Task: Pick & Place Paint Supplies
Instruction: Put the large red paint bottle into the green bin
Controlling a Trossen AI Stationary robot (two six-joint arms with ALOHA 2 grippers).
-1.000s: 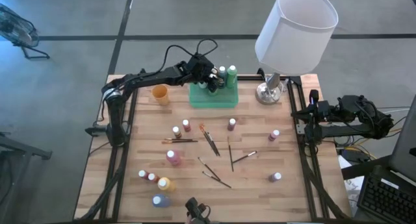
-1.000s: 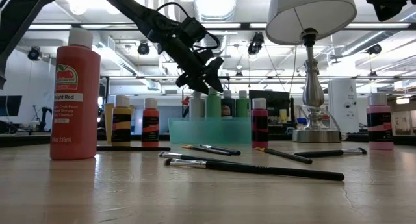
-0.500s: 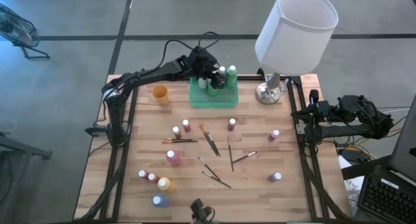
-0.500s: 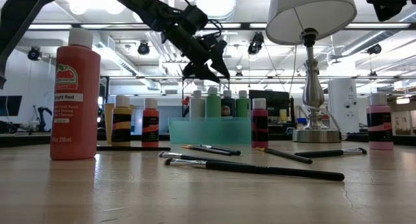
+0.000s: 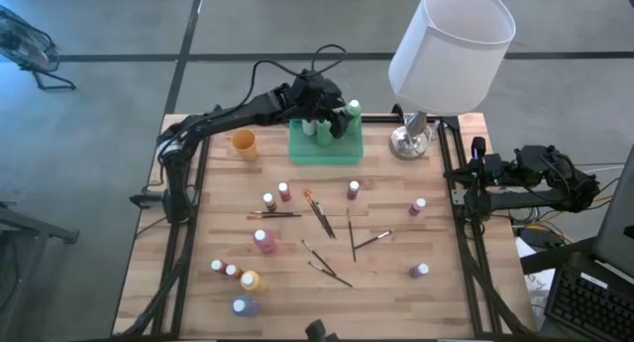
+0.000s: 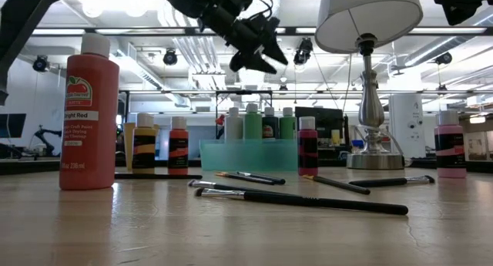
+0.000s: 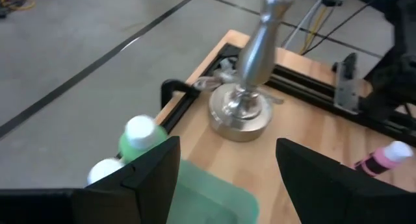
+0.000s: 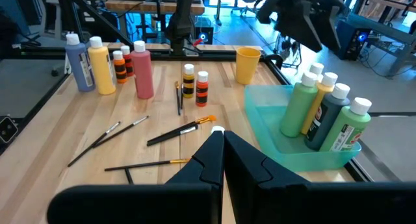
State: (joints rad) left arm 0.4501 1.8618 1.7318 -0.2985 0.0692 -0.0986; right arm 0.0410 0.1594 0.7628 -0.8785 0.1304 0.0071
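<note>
The green tray [image 5: 325, 149] stands at the table's far middle with several green paint bottles [image 8: 322, 117] upright in it. My left gripper [image 5: 333, 106] hangs open and empty well above these bottles, high in the low view [image 6: 269, 59]. Other paint bottles [image 5: 265, 240] stand loose on the wooden table, and several thin paintbrushes [image 5: 319, 215] lie flat at its middle. My right gripper [image 8: 221, 141] is shut on nothing and waits at the table's right edge [image 5: 468, 171].
A lamp with a white shade [image 5: 451, 50] and a metal base [image 7: 242, 113] stands right of the tray, close to my left gripper. An orange cup [image 5: 244, 143] stands left of the tray. Free wood lies between the tray and the brushes.
My left gripper has risen from just over the tray's bottles to well above them, drifting a little toward the table's right edge and tipping its fingers more level. It has stayed open and empty. The bottles and brushes have not moved.
</note>
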